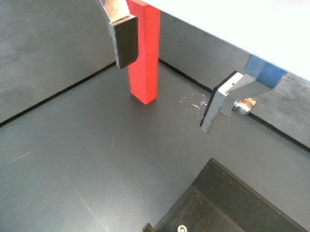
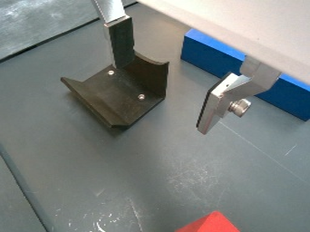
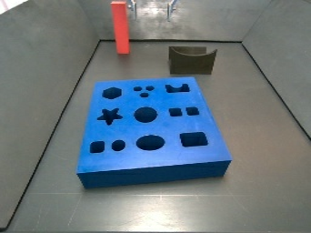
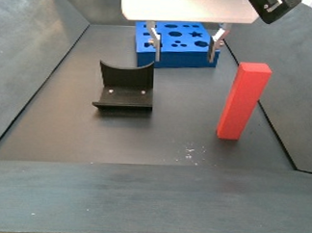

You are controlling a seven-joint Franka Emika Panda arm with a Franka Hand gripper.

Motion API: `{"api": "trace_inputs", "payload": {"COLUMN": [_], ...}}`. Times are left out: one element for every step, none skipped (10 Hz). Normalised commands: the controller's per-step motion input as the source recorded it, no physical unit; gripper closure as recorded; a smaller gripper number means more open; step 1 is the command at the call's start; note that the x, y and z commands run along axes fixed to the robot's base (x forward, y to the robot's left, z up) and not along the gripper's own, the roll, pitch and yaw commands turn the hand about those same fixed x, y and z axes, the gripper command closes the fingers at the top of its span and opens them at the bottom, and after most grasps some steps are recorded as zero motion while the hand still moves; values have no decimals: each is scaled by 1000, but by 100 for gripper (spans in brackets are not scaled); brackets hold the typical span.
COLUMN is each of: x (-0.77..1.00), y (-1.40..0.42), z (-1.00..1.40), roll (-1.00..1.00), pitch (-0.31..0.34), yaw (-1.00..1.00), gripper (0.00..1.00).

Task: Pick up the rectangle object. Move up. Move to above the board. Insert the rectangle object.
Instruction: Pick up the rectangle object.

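The rectangle object (image 1: 143, 54) is a slim red block standing upright on the dark floor; it also shows in both side views (image 3: 119, 27) (image 4: 243, 100), and its top shows in a wrist view (image 2: 212, 224). The blue board (image 3: 152, 127) with its shaped holes lies flat on the floor, also in a side view (image 4: 178, 42) and a wrist view (image 2: 242, 68). My gripper (image 1: 169, 77) hangs open and empty above the floor, off to one side of the red block and not around it. It shows in both side views (image 4: 184, 50) (image 3: 152, 9).
The dark fixture (image 2: 118, 91) with a U-notched wall stands on the floor near the board, seen in both side views (image 3: 191, 59) (image 4: 125, 87). Grey tray walls (image 4: 46, 47) rise around the floor.
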Motion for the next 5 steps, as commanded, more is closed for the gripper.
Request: {"api": "trace_inputs", "payload": {"x": [-260, -477, -469, -460, -386], "y": [97, 171, 174, 140, 129], "z": [37, 180, 257, 260, 277], "roll": [-29, 0, 0, 0, 0], "pitch": [-103, -54, -9, -9, -63], "yaw": [111, 0, 0, 0, 0], "gripper": [0, 0, 0, 0, 0]}}
